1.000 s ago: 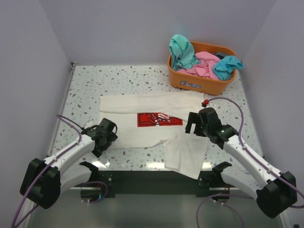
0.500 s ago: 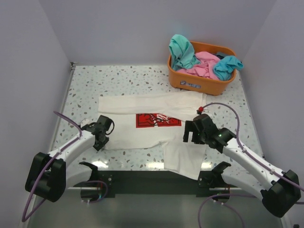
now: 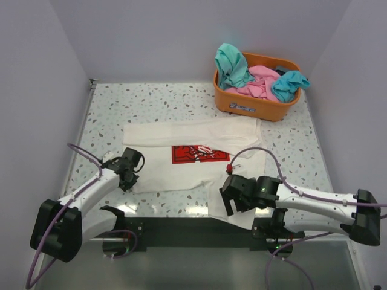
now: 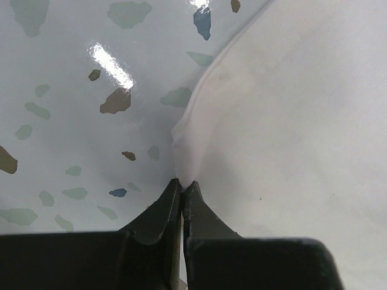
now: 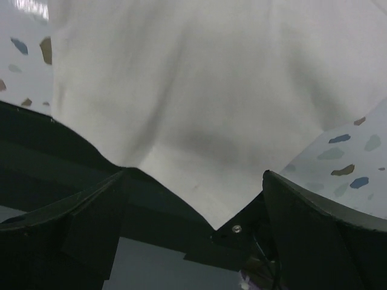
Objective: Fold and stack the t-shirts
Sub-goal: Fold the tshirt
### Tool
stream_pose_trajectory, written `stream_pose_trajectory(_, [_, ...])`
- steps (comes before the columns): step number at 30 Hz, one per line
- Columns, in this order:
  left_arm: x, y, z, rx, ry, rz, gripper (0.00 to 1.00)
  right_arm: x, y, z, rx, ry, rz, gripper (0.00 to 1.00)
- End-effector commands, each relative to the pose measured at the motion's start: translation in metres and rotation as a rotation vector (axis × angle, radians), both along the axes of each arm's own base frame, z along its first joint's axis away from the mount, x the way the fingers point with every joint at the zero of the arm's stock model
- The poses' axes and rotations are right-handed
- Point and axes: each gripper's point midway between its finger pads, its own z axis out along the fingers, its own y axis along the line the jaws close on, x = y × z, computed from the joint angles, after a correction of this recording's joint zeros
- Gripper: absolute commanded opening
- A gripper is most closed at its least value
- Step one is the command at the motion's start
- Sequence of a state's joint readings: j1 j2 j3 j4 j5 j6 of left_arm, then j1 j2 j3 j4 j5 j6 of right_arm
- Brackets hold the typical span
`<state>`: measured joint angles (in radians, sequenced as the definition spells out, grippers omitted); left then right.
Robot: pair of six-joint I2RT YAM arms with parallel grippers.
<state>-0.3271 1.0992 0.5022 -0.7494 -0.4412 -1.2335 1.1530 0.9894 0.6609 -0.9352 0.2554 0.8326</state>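
Note:
A cream-white t-shirt [image 3: 181,133] with a red print [image 3: 195,154] lies spread on the speckled table. My left gripper [image 3: 132,180] is at its lower left edge. In the left wrist view the jaws are shut [image 4: 182,181], pinching a small fold of the t-shirt's hem [image 4: 290,121]. My right gripper [image 3: 230,204] hovers open over the t-shirt's near flap at the table's front edge. In the right wrist view the gripper [image 5: 196,199] has nothing between its fingers, and the cloth [image 5: 211,90] lies beyond them. Teal [image 3: 231,65] and pink [image 3: 260,81] t-shirts are piled in the basket.
The orange basket [image 3: 254,107] stands at the back right of the table [image 3: 151,99]. Grey walls close in the left, back and right sides. The t-shirt's near corner hangs over the dark front edge [image 5: 72,157] of the table.
My left gripper closed on the t-shirt's left hem. The right arm swung from the t-shirt's right side down to its near flap at the front edge, still open.

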Motion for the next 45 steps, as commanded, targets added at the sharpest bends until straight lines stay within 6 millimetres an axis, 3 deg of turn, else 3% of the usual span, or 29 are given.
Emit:
stream_pose_trajectory(1, [-0.001,-0.002,0.002,-0.017,0.006,-0.021,0.0,-0.022,-0.003,0.001,-0.065,0.036,0.061,0.93])
stream_pose_trajectory(8, [0.001,-0.002,0.002,-0.01,0.005,-0.031,0.0,-0.061,0.021,-0.022,-0.059,0.166,0.268,0.86])
stream_pose_trajectory(15, [0.002,-0.006,0.001,-0.031,0.002,-0.037,0.0,-0.073,0.001,-0.054,-0.162,0.248,0.216,0.81])
stream_pose_trajectory(17, [0.001,-0.006,0.001,-0.035,0.007,-0.039,0.0,-0.067,-0.004,-0.054,-0.184,0.213,0.183,0.72])
stream_pose_trajectory(19, [0.001,-0.006,0.002,-0.03,0.006,-0.04,0.0,-0.063,-0.008,-0.054,-0.2,0.192,0.158,0.55])
stream_pose_trajectory(20, [0.001,-0.006,0.003,-0.032,0.003,-0.042,0.0,-0.056,-0.01,-0.054,-0.214,0.156,0.146,0.49])
stream_pose_trajectory(22, [0.004,-0.009,0.006,-0.048,-0.011,-0.049,0.0,-0.048,-0.013,-0.05,-0.231,0.115,0.107,0.28])
stream_pose_trajectory(26, [0.002,-0.011,0.005,-0.059,-0.009,-0.054,0.0,-0.026,-0.013,-0.038,-0.239,0.012,0.039,0.03])
stream_pose_trajectory(27, [0.002,-0.012,0.005,-0.065,-0.007,-0.055,0.0,-0.018,-0.011,-0.032,-0.232,-0.026,0.025,0.0])
stream_pose_trajectory(31, [0.01,-0.019,0.014,-0.093,-0.028,-0.072,0.0,0.008,0.008,-0.006,-0.113,-0.078,0.002,0.0])
stream_pose_trajectory(32, [0.01,-0.019,0.015,-0.094,-0.032,-0.073,0.0,0.008,0.008,-0.006,-0.113,-0.078,0.002,0.0])
stream_pose_trajectory(39, [0.028,-0.022,0.042,-0.107,-0.095,-0.098,0.0,0.065,0.012,0.044,-0.041,-0.173,-0.063,0.0])
stream_pose_trajectory(45, [0.041,-0.02,0.055,-0.093,-0.105,-0.097,0.0,0.117,0.011,0.071,-0.046,-0.268,-0.132,0.0])
